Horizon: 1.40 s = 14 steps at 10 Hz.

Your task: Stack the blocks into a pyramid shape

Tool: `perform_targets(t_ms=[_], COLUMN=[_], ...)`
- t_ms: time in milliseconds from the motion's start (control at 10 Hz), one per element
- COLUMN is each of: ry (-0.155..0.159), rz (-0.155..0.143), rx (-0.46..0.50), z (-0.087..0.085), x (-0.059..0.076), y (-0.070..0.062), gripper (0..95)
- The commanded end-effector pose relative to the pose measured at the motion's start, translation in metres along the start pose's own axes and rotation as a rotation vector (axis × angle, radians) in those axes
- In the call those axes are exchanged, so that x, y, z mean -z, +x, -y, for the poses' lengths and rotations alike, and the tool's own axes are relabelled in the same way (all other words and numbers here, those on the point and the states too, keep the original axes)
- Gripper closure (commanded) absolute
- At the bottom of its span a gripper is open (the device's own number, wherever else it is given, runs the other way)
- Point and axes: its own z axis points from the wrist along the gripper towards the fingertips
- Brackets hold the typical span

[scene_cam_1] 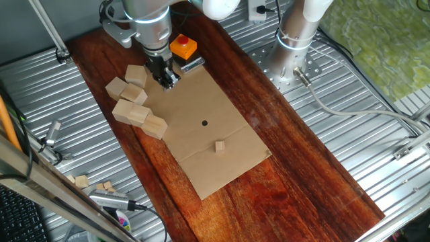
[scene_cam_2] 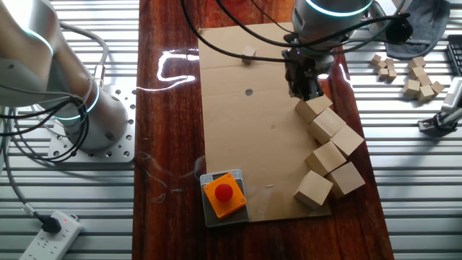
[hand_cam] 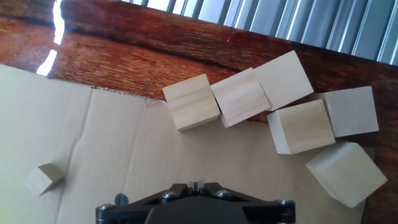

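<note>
Six pale wooden blocks [hand_cam: 191, 101] lay loose in a ragged line along one long edge of the cardboard sheet [scene_cam_2: 253, 130] that covered the middle of the dark wooden worktop [scene_cam_1: 295, 168], none stacked on another. Several touched their neighbours, and some sat half off the cardboard on the bare wood. The claw [scene_cam_1: 166, 78] hung above the cardboard just beside the line of blocks, holding nothing; whether its fingers stood apart or together could not be told from any view. A tiny wooden cube [scene_cam_1: 220, 146] sat alone on the cardboard, well apart from the blocks. An orange block with a red button [scene_cam_2: 224, 193] rested at one end of the cardboard.
</note>
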Motion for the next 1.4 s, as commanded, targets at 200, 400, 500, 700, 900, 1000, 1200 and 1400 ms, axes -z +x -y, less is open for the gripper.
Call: perform_targets(t_ms=[200,400,500,700,900,1000,1200,1400], ry=[-0.004,-0.018,-0.018,-0.069,-0.071,-0.062,0.109,0.116], rz=[-0.005,0.017,0.012,-0.048,-0.051,-0.051,-0.057,-0.062], rx=[0.023,0.091,0.116,0.262,0.304,0.305,0.279,0.273], z=[0.001,0.042,0.051,0.089,0.115,0.123,0.128,0.129], x=[-0.001,-0.016,-0.02,-0.034,-0.039,-0.041,-0.037,-0.036], y=[0.001,0.016,0.021,0.03,0.028,0.026,0.018,0.011], gripper=[95.0,95.0,95.0,38.0,19.0,0.0,0.0,0.0])
